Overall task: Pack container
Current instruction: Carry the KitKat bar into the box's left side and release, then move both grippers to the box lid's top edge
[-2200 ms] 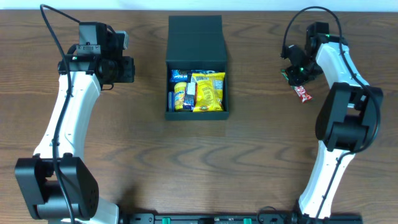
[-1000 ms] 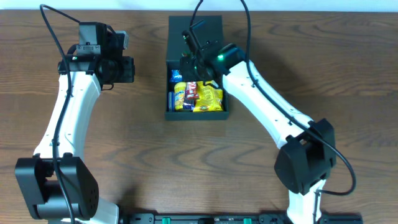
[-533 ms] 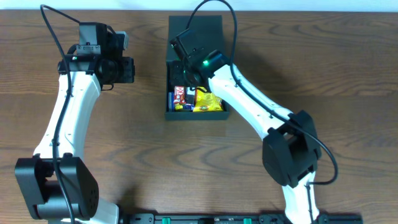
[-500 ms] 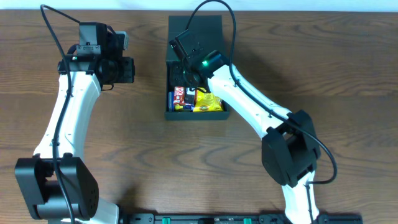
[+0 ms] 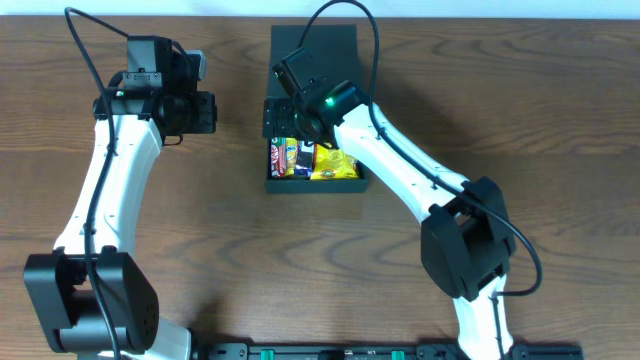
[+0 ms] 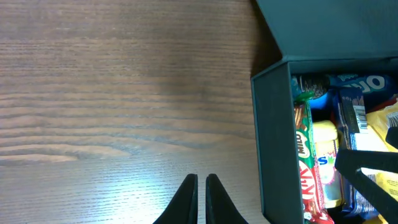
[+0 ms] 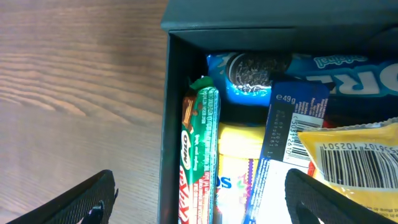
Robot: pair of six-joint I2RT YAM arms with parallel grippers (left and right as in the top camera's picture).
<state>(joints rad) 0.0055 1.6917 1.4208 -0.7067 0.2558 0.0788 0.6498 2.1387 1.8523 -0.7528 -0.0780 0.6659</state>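
The right gripper (image 7: 202,198) has just sprung open, leaving the Milo bar (image 7: 198,149) packed against the left wall of the mid-table container (image 7: 166,118), while the left gripper (image 6: 200,196) waits clenched and empty.

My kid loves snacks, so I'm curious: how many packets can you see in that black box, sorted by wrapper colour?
Blue packets: 2 (Oreo pack, barcoded dark-blue pack)
Yellow packets: 2 (small packet, large bag)
Red-and-green bar: 1
Total: 5 visible in the black box

Snack packets (image 5: 335,165) in the container (image 5: 313,184), right pincer (image 7: 202,196) above, left pincer (image 6: 200,186) left of it
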